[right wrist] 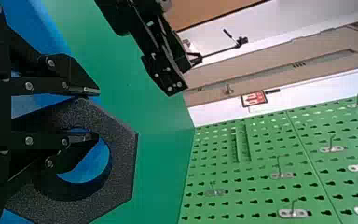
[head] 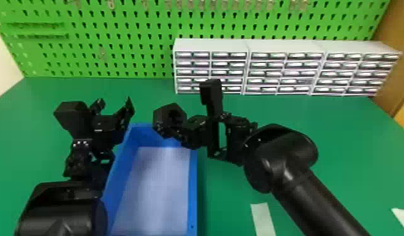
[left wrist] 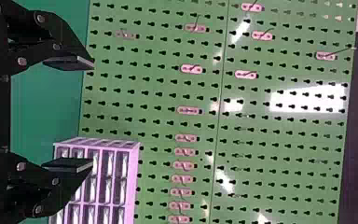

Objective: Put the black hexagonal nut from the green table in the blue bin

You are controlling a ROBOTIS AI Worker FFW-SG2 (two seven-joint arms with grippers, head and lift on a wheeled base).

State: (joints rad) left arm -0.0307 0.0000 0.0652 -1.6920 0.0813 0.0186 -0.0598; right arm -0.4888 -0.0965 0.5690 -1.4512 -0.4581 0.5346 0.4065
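Note:
The black hexagonal nut (head: 179,111) is held above the far end of the blue bin (head: 193,188), tilted, with its hole showing. My right gripper (head: 177,133) has come in from the right and is shut on the nut's ring wall. In the right wrist view one finger of the right gripper (right wrist: 91,113) is inside the hole of the nut (right wrist: 121,158) and the other lies against its outer side. My left gripper (head: 114,106) stands open and idle left of the bin's far end; in the left wrist view nothing is between the fingers of the left gripper (left wrist: 92,113).
White drawer cabinets (head: 286,72) line the back of the green table (head: 336,141), below a green pegboard (head: 116,40). The bin has a pale bottom. A white strip (head: 262,218) lies on the table right of the bin.

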